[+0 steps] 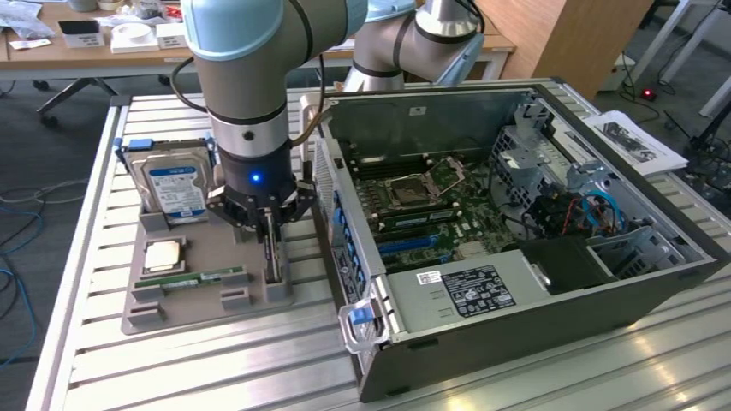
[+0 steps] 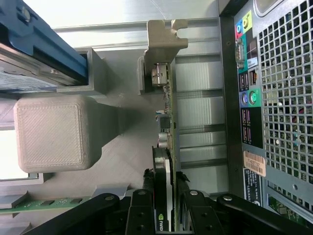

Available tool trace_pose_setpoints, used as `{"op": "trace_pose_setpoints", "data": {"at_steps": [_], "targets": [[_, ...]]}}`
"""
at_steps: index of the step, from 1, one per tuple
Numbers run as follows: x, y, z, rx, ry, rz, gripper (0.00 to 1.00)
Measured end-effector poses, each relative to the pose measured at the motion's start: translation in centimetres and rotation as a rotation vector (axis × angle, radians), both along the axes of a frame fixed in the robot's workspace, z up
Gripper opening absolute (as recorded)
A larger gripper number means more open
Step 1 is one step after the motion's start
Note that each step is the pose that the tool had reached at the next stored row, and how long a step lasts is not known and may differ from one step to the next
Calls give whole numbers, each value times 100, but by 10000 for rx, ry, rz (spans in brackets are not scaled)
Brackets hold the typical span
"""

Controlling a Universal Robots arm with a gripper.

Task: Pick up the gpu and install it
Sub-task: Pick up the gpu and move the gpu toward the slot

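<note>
Two black fingers [image 2: 139, 210] of the gripper [image 1: 270, 224] pinch the flat black gpu card [image 1: 272, 261]. It stands on edge in the grey plastic tray [image 1: 143, 318], centre-left of the exterior view. Likely upright so its top edge can be gripped, beside the open black computer case [image 1: 537, 325].

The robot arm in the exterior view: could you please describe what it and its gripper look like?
The arm is a silver-grey tube with pale blue joint caps, ending in a black wrist section with a small glowing blue light. A black cable runs alongside it. The gripper is black, with jointed linkage fingers.
</note>
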State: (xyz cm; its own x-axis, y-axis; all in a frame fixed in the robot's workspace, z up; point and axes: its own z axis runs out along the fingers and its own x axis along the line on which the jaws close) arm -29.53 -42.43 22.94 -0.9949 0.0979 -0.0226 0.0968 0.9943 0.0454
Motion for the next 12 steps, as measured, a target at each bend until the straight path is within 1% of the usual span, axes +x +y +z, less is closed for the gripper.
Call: {"op": "trace_pose_setpoints", "data": {"at_steps": [12], "targets": [[0, 0, -3, 1, -1, 1, 27]]}}
